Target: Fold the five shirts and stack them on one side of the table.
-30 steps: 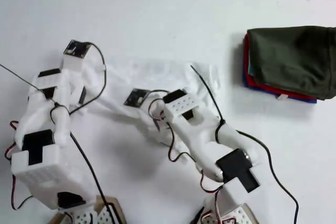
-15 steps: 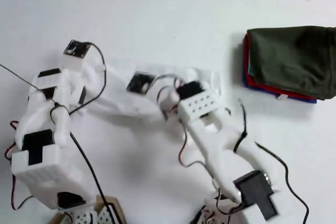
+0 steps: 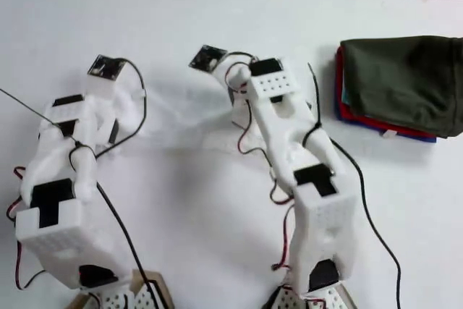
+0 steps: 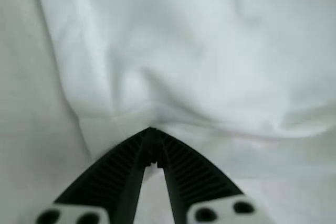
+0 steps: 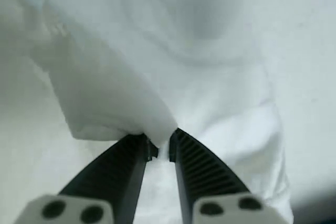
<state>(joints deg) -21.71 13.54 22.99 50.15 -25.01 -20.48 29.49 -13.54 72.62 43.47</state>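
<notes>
Over the last second the right arm is seen to have been swung from the near middle of the table (image 3: 217,12) toward its far side, and a pinched edge of the white shirt (image 3: 181,110) has been carried along with it. The left arm is unchanged in position. A fold is judged to be under way, with one side of the garment being laid over while the other is anchored. The left gripper (image 4: 151,145) is closed tip to tip, with a hem of the shirt nipped at its point. The right gripper (image 5: 160,148) is drawn almost together, only a slit being left, and a doubled flap of cloth is clamped in it. The shirt is spread between the two arms at mid-table, limp, thin and softly creased, hard to separate from the matte white tabletop. The stack of folded shirts (image 3: 398,85) is set well apart at the table's right side: dark green on top, with red and blue edges showing beneath, soft-cornered and squarish.
</notes>
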